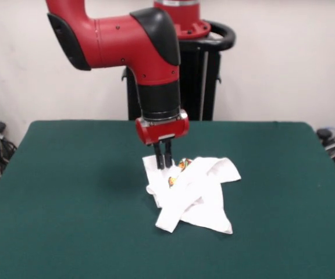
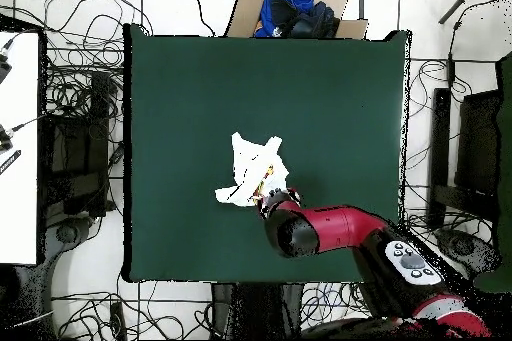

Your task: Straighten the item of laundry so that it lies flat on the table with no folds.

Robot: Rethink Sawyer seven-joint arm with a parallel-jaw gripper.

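The item of laundry (image 1: 196, 195), a small white T-shirt, lies crumpled and folded over itself near the middle of the dark green table (image 1: 68, 192). A bit of coloured print shows at its top. My gripper (image 1: 163, 164) points straight down at the shirt's far left corner, with the fingers close together and pinching the cloth there. In the overhead view the shirt (image 2: 252, 165) lies just above the arm's wrist (image 2: 290, 229), which hides the gripper.
The robot's pedestal (image 1: 205, 70) stands behind the table's far edge. In the overhead view a cardboard box with blue cloth (image 2: 295, 12) sits beyond the table's top edge, and a white desk (image 2: 20, 147) and cables lie at the left.
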